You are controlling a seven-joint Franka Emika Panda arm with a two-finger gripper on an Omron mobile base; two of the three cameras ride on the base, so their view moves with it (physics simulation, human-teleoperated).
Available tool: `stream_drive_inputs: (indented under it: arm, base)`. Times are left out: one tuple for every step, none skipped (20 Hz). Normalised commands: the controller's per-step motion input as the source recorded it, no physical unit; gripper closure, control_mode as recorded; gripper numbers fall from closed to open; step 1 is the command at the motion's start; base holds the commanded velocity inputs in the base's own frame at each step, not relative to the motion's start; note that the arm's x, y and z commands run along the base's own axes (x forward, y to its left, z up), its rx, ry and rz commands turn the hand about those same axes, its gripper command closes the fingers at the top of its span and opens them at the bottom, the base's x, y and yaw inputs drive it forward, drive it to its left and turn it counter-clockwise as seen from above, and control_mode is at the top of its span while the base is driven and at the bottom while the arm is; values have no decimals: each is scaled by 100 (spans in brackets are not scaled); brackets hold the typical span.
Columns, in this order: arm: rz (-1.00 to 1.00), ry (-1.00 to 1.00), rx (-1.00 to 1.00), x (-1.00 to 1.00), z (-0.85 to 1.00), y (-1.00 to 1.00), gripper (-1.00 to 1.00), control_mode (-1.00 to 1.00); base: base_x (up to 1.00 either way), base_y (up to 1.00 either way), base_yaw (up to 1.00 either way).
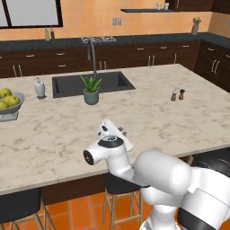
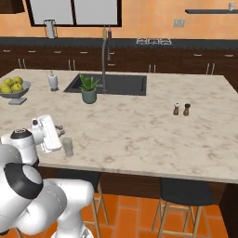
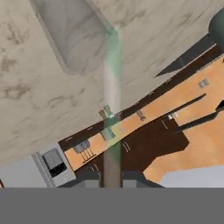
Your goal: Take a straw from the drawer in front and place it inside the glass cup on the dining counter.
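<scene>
1. The room is evenly bright, with flat rendered light and no glare on the dining counter (image 1: 148,112).
2. Shadows are soft: a faint one lies under the potted plant (image 1: 91,89), and the sink (image 2: 111,84) basin stays dark.
3. Both base views look slightly soft and coarse; small things like the shakers (image 2: 181,109) lack fine detail.
4. The hand view is rolled over, and the straw (image 3: 112,109) smears into a blurred, pale greenish streak close to the lens.
5. No bending shows at the edges.
</scene>
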Motion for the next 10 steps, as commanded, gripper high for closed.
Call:
stream_drive_inputs:
  arm:
    - [-7,39,-38,0,53,30,100,-100]
    - [-7,39,-36,0,47,26,100,-100]
    - [-8,41,-36,5,31,21,100,-100]
    - [-9,45,-37,0,31,20,100,-100]
    - [-10,45,-36,0,31,14,100,-100]
    - [-11,45,-36,0,26,5,100,-100]
    - [-16,45,-39,0,20,0,100,-100]
    - [-17,45,-43,6,9,0,100,-100]
    - [-18,49,-45,6,1,0,100,-100]
    - [-17,47,-43,1,0,0,100,-100]
  base:
    - [0,0,0]
    - [0,0,0]
    - [0,0,0]
    - [0,0,0]
    - [0,0,0]
    - [0,0,0]
    - [0,0,0]
    - [0,0,0]
    - [0,0,0]
    - [0,0,0]
